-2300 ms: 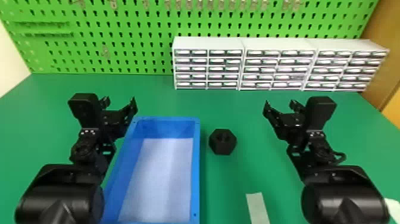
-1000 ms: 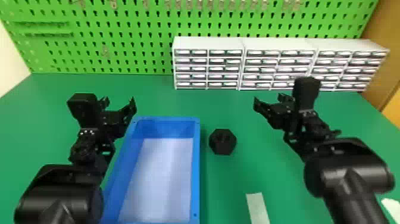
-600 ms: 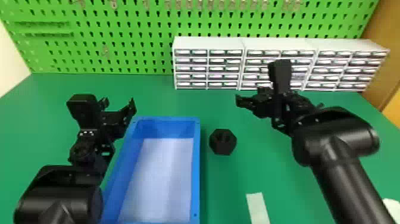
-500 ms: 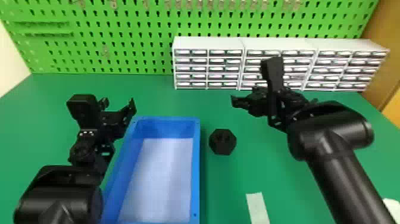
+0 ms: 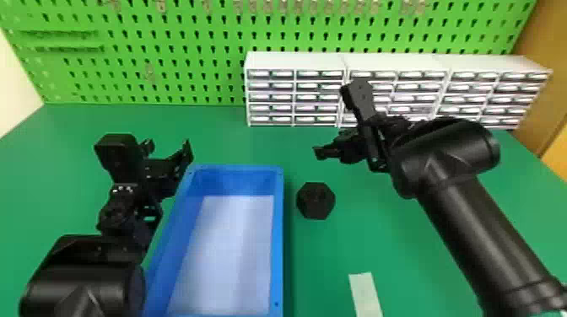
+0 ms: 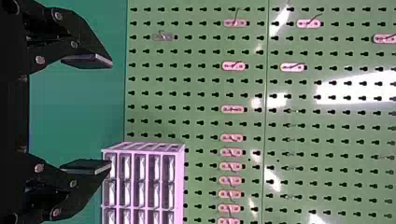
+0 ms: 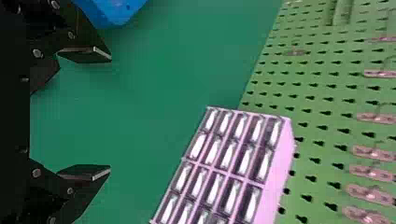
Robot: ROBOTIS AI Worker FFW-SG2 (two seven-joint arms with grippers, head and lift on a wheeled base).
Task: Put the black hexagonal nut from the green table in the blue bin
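The black hexagonal nut [image 5: 315,200] lies flat on the green table [image 5: 337,248], just right of the blue bin [image 5: 279,236]. My right gripper [image 5: 327,149] is above the table, beyond the nut and slightly to its right, apart from it. In the right wrist view, my right gripper [image 7: 110,113] has its fingers spread with nothing between them, and part of the bin [image 7: 45,75] shows behind one finger. Parked by the bin's far left corner is my left gripper [image 5: 169,148]; the left wrist view shows the left gripper [image 6: 111,113] open and unloaded.
White drawer cabinets [image 5: 295,97] stand along the back, in front of a green pegboard [image 5: 190,55]. A pale strip [image 5: 365,295] lies on the table nearer than the nut. The bin has a whitish floor.
My right arm has swung in leftward from the right side, its gripper turning to point more to the left and coming closer to the nut. The left arm, bin and nut are unmoved.
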